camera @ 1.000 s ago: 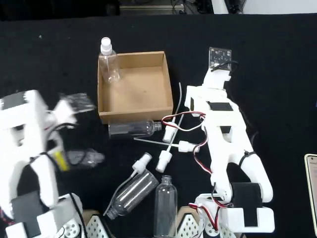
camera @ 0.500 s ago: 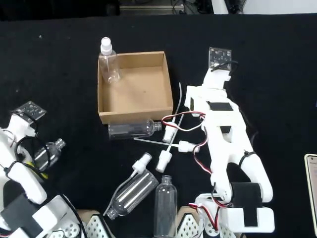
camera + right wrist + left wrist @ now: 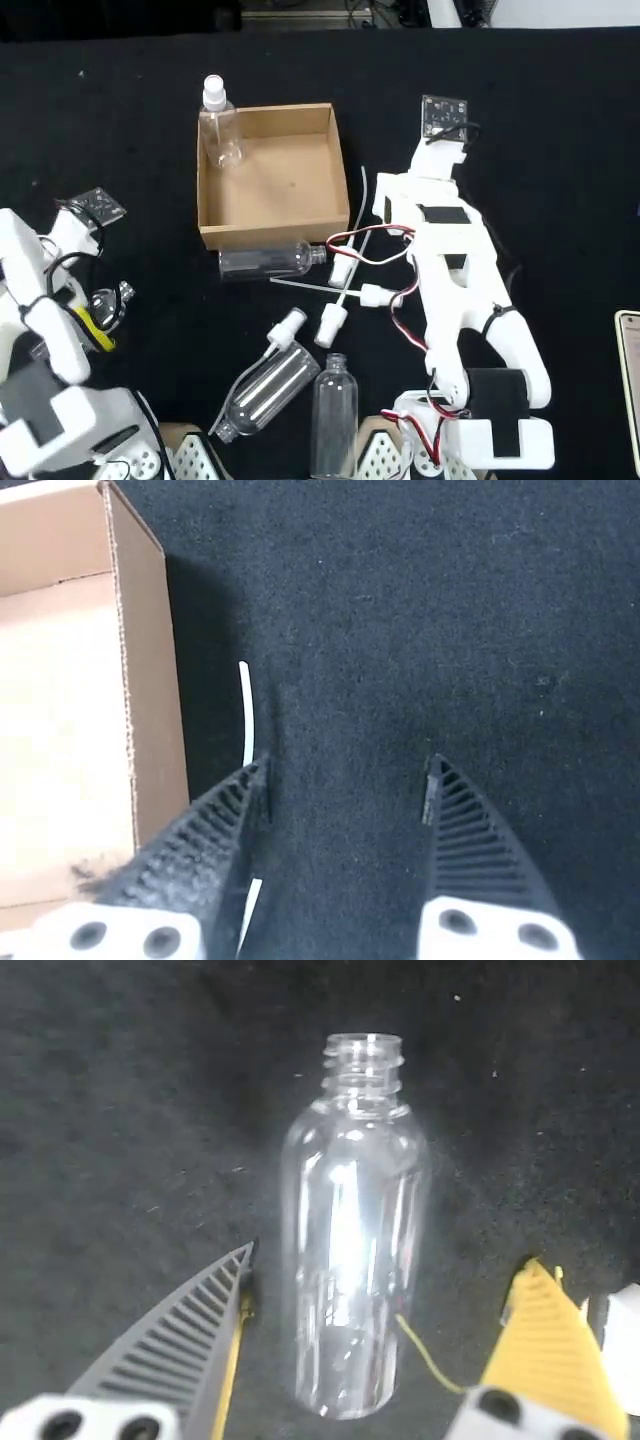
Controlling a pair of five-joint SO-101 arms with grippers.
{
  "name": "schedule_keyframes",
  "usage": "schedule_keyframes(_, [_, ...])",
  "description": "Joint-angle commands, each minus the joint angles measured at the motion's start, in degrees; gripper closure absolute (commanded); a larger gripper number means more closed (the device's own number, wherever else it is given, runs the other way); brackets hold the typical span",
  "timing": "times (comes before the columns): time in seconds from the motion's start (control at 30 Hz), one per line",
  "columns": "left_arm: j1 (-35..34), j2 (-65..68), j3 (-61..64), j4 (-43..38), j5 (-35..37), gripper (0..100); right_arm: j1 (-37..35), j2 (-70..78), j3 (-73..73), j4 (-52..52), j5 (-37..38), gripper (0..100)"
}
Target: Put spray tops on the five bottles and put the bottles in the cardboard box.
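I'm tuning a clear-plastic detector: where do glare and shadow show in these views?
Left wrist view: bright glare streaks run down the clear bottle. High view: pale highlights on the tilted bottle at the front. Right wrist view: the cardboard box casts a dark shadow on the black cloth beside its wall.

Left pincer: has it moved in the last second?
Yes. The left pincer has swung away from the cardboard box, toward the left side of the table.

Even light noted; black worktop (image 3: 560, 120) rendered dark, white arm (image 3: 455, 270) washed out. Glare streaks seen on bottle (image 3: 350, 1230). Shadow cast beside cardboard box (image 3: 60, 730) wall.
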Motion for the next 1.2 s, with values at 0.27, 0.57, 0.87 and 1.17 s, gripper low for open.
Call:
schedule_keyframes(0.27, [-1.8, 8.5, -2.3, -10.3, 1.2, 65, 1.1, -3.4, -0.6, -0.8, 0.0, 78.7])
schedule_keyframes(0.57, [-8.8, 8.9, -0.5, -24.3, 13.2, 66, 1.0, -3.4, -0.6, -0.8, 0.0, 78.7])
schedule_keyframes(0.87, [-16.2, 8.2, 1.0, -30.5, 36.6, 74, 1.0, -3.4, -0.5, -0.8, 0.0, 78.7])
schedule_keyframes(1.17, [-16.1, 8.8, -9.2, -14.3, 45.8, 74, 1.0, -3.4, -0.5, -0.8, 0.0, 78.7])
